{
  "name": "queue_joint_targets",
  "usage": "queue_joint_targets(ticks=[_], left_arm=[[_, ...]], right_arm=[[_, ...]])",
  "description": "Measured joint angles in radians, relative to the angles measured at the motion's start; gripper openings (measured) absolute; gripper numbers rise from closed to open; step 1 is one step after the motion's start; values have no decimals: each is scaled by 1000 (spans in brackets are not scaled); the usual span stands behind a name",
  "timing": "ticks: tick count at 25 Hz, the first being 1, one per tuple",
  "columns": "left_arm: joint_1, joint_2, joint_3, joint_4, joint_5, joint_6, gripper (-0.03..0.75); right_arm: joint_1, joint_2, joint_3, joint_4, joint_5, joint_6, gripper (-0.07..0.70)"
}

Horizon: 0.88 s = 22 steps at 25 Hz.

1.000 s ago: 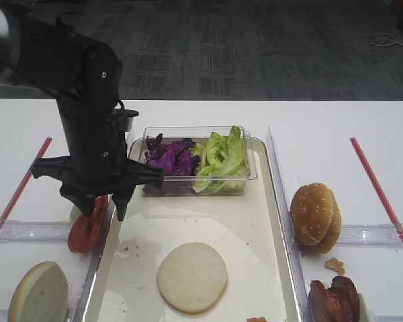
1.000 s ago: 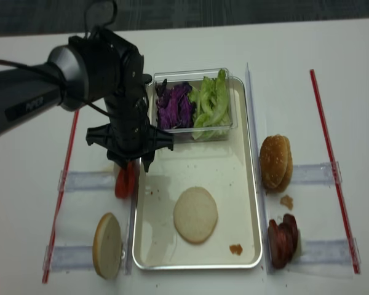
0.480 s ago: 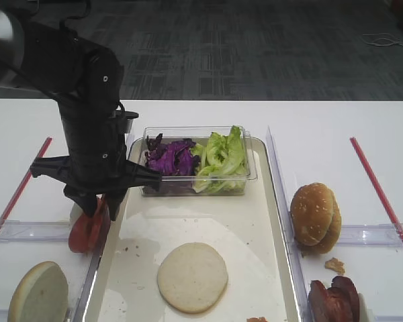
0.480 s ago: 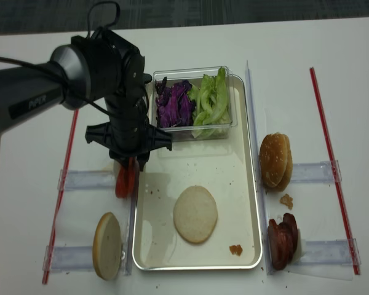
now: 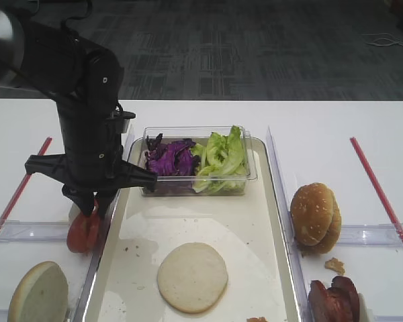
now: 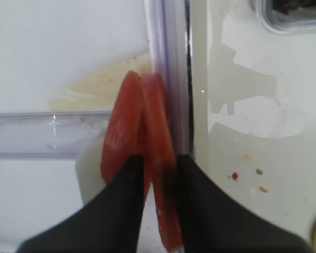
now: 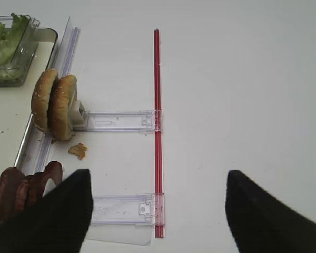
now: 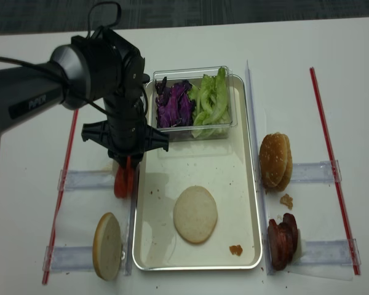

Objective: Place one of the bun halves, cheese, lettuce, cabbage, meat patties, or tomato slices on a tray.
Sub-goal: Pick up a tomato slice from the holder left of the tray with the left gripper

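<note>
The tomato slices (image 6: 142,153) are stood on edge so one can be pinched; the left gripper (image 6: 157,182) is nearly shut around one, beside the tray (image 5: 269,268)

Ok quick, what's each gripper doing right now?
Left gripper: closing on the bright red thin tomato slices, fingers at both sides.
Right gripper: open, holding nothing.

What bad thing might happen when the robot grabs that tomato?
1. The left pincer pinches just one of the upright tomato slices packed together, so a neighbour might come along or fall.
2. The slices stand right beside the tray rim, so a lifted slice might catch on it.
3. The slice looks thin and soft, so squeezing too hard might tear it before it reaches the bun half on the tray.
</note>
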Motion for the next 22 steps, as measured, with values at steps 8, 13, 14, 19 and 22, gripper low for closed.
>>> queue_joint_targets(ticks=[8,13,14,19,22], left_arm=[[0,0,0,11,6,-3,51],[0,0,0,12,11,-6,13],[0,0,0,12,14,-6,8],[0,0,0,12,19,-6,5],[0,0,0,12,18,-6,4]], right_arm=[[0,0,0,0,0,0,563],[0,0,0,0,0,0,563],[0,0,0,0,0,0,563],[0,0,0,0,0,0,563],[0,0,0,0,0,0,563]])
